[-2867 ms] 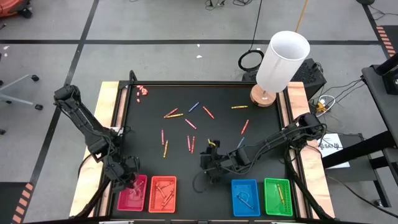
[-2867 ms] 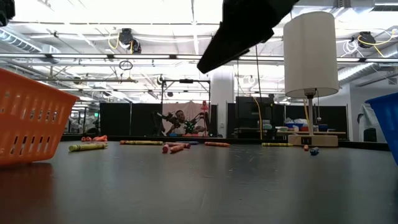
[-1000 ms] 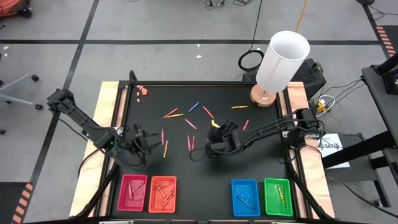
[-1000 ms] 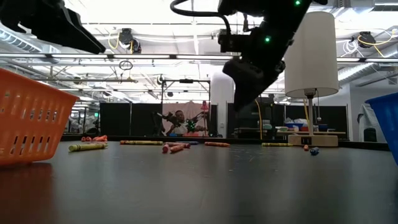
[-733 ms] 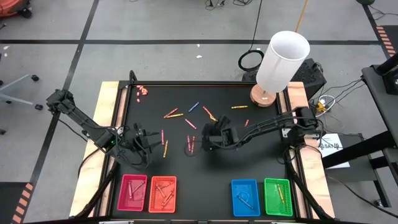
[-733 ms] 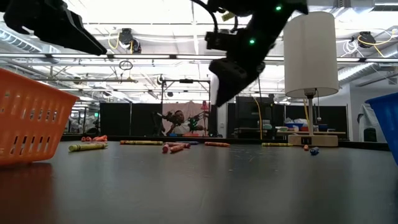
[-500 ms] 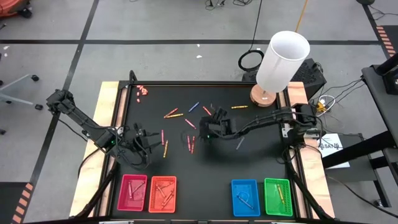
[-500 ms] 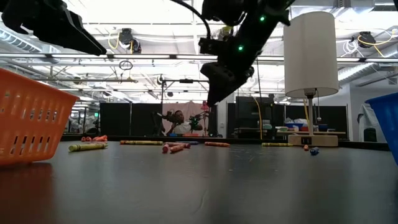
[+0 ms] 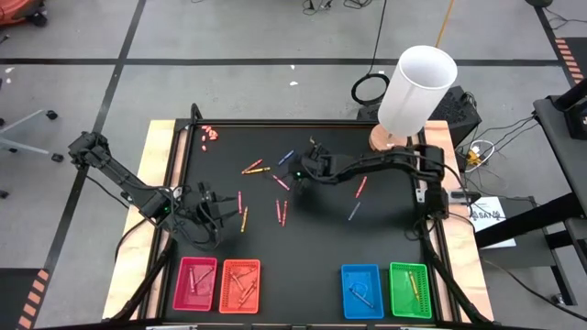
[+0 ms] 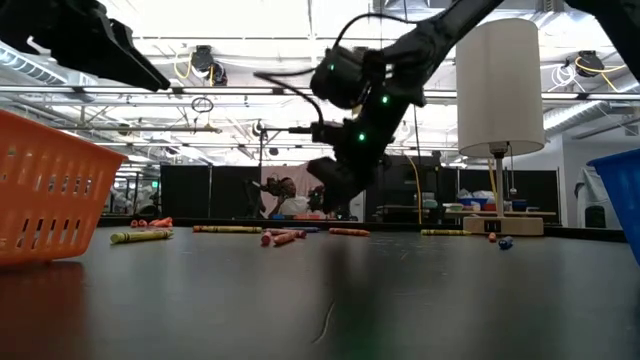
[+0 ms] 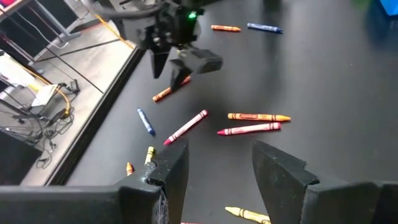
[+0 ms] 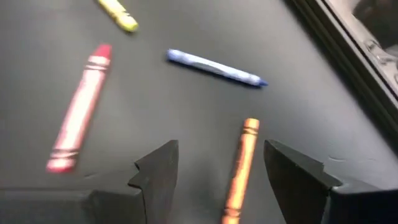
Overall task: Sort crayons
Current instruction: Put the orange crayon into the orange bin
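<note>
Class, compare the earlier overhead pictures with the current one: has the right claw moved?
Yes. The right claw has travelled from near the blue tray toward the table's far side, nearer the lamp.

No readable text, label, brand, number or sign anywhere. Faint printing on the crayons' [image 11: 249,129] paper wrappers, too small and blurred to make out. Dark marks on a white sheet [image 9: 486,214] beside the surface [image 9: 321,243], likewise illegible.
</note>
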You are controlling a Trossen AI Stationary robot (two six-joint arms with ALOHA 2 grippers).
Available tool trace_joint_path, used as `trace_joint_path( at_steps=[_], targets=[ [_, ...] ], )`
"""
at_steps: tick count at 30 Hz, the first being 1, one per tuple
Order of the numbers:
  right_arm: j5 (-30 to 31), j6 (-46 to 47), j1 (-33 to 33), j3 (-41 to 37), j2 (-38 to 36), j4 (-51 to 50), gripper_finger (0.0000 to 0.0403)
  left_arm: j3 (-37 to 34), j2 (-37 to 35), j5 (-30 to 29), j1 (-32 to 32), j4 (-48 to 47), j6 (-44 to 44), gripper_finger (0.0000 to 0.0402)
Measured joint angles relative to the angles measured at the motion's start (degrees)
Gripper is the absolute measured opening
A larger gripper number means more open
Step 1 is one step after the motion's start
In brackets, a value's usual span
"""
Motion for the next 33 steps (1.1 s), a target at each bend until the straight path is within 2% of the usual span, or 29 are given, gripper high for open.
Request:
trace_joint_path(
  at_steps=[9, 13, 17, 24, 28, 33],
  targets=[
    [-2.13, 0.77, -3.47, -2.01, 0.62, 0.55, 0.0222, 0.0, 0.0, 0.1, 0.0, -0.28, 0.01, 0.0175],
    [-7.57, 2.4, -4.19, -5.36, 0.59, 4.43, 0.0222, 0.0, 0.0, 0.13, 0.0, -0.3, 0.03, 0.0175],
    [-7.28, 3.89, -4.24, -8.58, 0.34, 8.08, 0.0221, 0.0, 0.0, 0.13, 0.0, -0.3, 0.03, 0.0175],
    [-7.22, 6.68, -4.24, -11.08, 0.28, 8.33, 0.0219, 0.0, 0.0, 0.13, 0.0, -0.27, 0.03, 0.0175],
    [-7.3, 7.93, -3.8, -11.47, 0.36, 8.06, 0.0196, 0.0, 0.0, 0.13, 0.0, -0.27, 0.03, 0.0175],
    [-7.21, 7.91, -3.02, -11.5, 0.46, 7.85, 0.0143, 0.0, 0.0, 0.13, 0.0, -0.29, 0.03, 0.0175]
  ],
)
